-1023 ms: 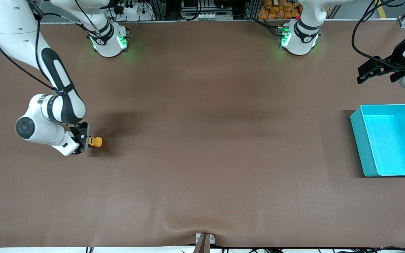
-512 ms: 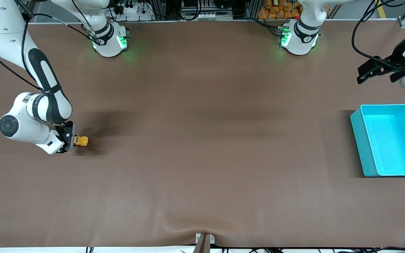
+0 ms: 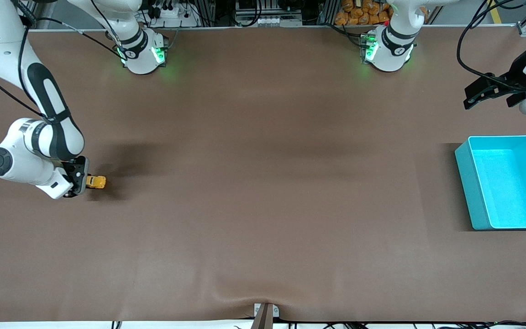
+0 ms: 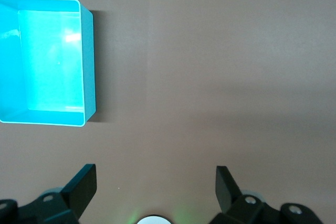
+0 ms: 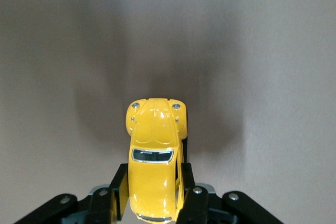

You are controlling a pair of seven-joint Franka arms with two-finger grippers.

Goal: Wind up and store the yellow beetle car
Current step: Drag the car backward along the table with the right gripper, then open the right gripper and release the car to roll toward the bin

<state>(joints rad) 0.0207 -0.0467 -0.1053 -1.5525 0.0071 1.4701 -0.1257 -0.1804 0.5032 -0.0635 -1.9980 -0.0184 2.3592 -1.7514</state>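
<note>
Right gripper (image 3: 81, 181) is clamped on the car (image 3: 95, 182), low at the desk (image 3: 263, 192) surface near the right arm's end. In the right wrist view the two fingers (image 5: 118, 191) pinch the car's (image 5: 154, 158) rear half from both sides; the hood and headlights stick out past the fingertips, nose pointing away from the gripper (image 5: 152, 195). Car is yellow, rounded body, dark windshield facing up, so it sits upright. A shadow lies on the desk right under and around it; can't tell whether the wheels touch the surface.

In the front view the car's nose points toward the left arm's end of the desk, the gripper on the side toward the right arm's end.

Left arm waits. Left gripper (image 3: 493, 91) hangs over the left arm's end of the desk, jaws spread wide, nothing between them. The left wrist view shows both fingertips (image 4: 84, 182) well apart with bare desk between.

Turquoise bin (image 3: 466, 178) stands on the desk at the left arm's end, nearer to the front camera than the spot under the left gripper. Same bin (image 4: 88, 51) shows in the left wrist view, open top, nothing visible inside. Car and bin are well apart, nearly the full desk length between them.
</note>
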